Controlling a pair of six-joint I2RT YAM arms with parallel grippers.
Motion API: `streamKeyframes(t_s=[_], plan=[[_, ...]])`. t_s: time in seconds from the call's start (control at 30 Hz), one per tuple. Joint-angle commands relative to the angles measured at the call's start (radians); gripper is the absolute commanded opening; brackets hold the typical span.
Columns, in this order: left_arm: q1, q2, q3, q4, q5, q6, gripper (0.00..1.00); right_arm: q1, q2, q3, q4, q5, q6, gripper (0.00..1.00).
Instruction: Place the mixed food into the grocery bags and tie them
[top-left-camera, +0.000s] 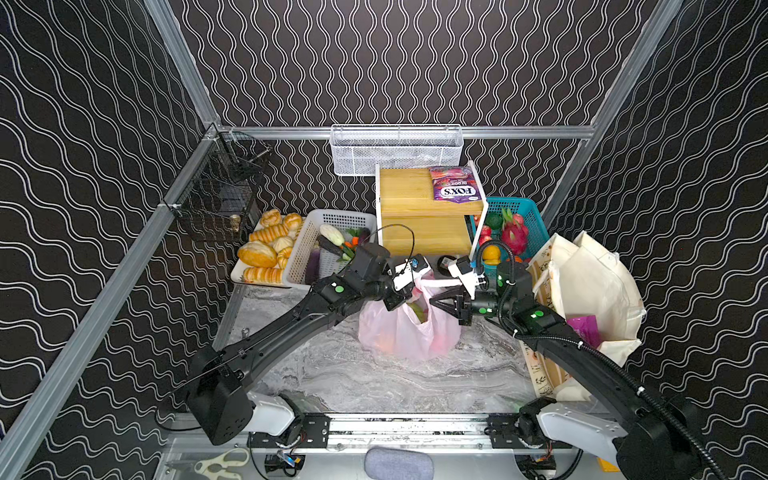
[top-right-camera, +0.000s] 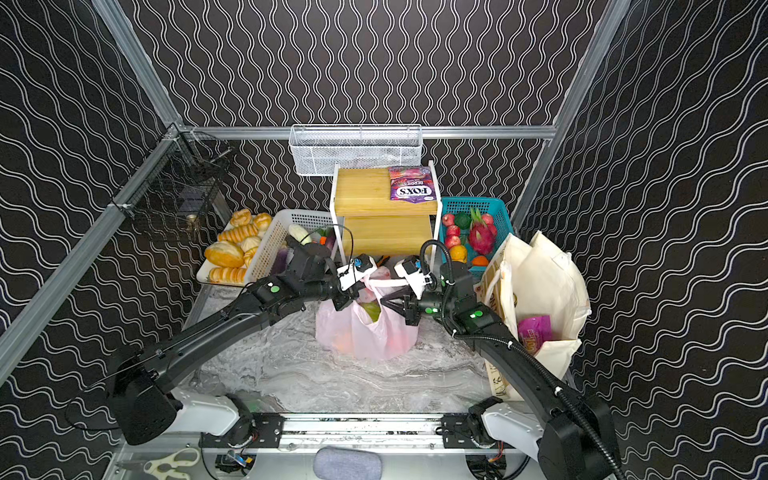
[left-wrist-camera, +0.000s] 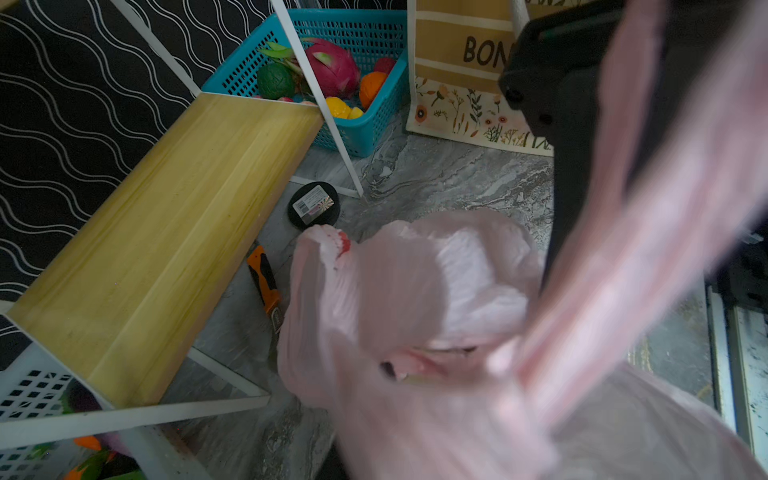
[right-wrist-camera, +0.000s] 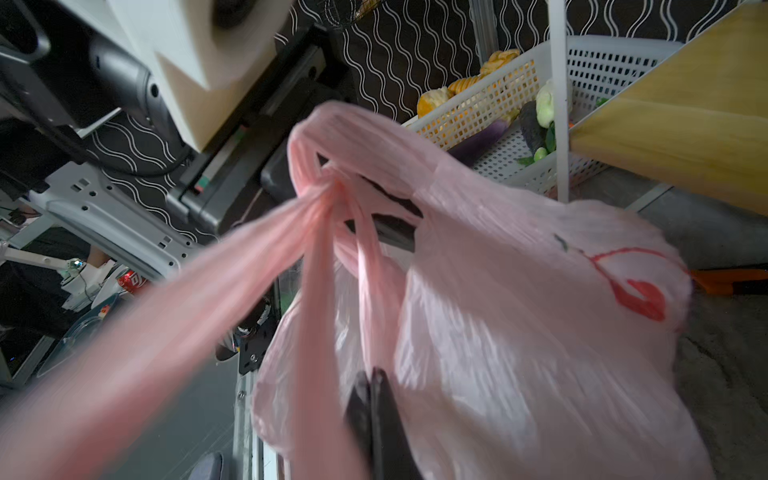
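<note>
Pink bag (top-left-camera: 409, 332), filled, stands on the tabletop (top-left-camera: 374, 386); left tool (top-left-camera: 397, 300) and right tool (right-wrist-camera: 371, 386) each clamped shut on its handles (right-wrist-camera: 328, 195), crossed, taut; harder pulling may tear the film, free a handle or tip the bag.

Both top views are sharp and evenly lit from overhead, with only soft shadows on the marble tabletop (top-left-camera: 374, 386), though the dark walls (top-left-camera: 395, 62) make it all feel dim. Wrist views are way dimmer. The pink plastic bag (left-wrist-camera: 415, 291) is smeared with blur up close in both, its handle (right-wrist-camera: 166, 311) basically a pink streak, while the wooden shelf (left-wrist-camera: 166, 232) behind stays fairly crisp.
</note>
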Motion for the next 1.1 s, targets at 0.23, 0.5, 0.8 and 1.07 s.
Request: streamKeyframes(t_s=[0.23, 0.5, 0.8, 1.07], plan=[[0.001, -0.061, -0.115, 0.278, 0.002, 0.001, 0.0, 0.035, -0.069, -0.07, 0.151, -0.118, 0.064, 0.05], [0.001, -0.121, -0.266, 0.498, 0.052, 0.09, 0.0, 0.017, -0.137, 0.054, -0.092, 0.066, -0.088, 0.24], [0.0, -0.106, -0.266, 0.496, 0.067, 0.123, 0.0, -0.172, 0.0, 0.184, -0.09, 0.342, 0.039, 0.32], [0.001, -0.095, -0.267, 0.511, 0.056, 0.114, 0.0, -0.113, 0.222, 0.308, 0.027, 0.013, 0.13, 0.35]])
